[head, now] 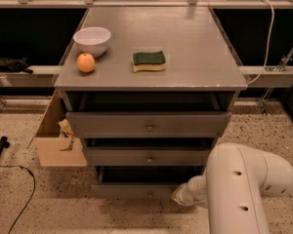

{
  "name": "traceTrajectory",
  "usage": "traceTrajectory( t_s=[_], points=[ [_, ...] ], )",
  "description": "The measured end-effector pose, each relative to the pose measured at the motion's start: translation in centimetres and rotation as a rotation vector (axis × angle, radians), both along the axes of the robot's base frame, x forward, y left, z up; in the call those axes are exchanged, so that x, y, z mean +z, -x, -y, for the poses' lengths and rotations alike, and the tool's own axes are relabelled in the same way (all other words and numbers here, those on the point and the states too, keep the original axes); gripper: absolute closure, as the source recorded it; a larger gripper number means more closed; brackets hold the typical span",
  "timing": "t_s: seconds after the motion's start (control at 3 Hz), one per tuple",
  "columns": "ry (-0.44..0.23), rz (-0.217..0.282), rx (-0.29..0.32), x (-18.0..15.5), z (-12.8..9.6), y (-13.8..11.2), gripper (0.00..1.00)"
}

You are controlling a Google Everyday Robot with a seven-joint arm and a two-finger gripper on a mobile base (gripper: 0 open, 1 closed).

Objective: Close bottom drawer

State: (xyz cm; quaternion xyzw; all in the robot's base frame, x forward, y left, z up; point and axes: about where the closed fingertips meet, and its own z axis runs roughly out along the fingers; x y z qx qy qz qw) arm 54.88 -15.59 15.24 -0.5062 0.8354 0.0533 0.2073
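Note:
The bottom drawer (132,189) is the lowest of three grey drawers in the cabinet. It stands partly pulled out, with a dark gap above its narrow front and a small round knob (150,195) at the middle. My gripper (179,197) is low at the right end of that drawer front, right against it. It is mostly hidden behind my white wrist and the big white arm link (244,189).
The middle drawer (149,156) and top drawer (149,125) also stand slightly out. A white bowl (92,39), an orange (86,62) and a green-yellow sponge (149,61) lie on the cabinet top. An open cardboard box (58,135) sits left of the cabinet, with a black cable (19,179) on the floor.

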Motion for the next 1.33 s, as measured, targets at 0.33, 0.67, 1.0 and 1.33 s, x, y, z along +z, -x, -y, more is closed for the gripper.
traceTrajectory(
  t_s=[0.33,0.67,1.0,1.33],
  points=[
    [0.000,0.000,0.000,0.00,0.00,0.00,0.36],
    [0.000,0.000,0.000,0.00,0.00,0.00,0.14],
    [0.000,0.000,0.000,-0.01,-0.02,0.01,0.00],
    [0.000,0.000,0.000,-0.01,-0.02,0.01,0.00]
  ],
)
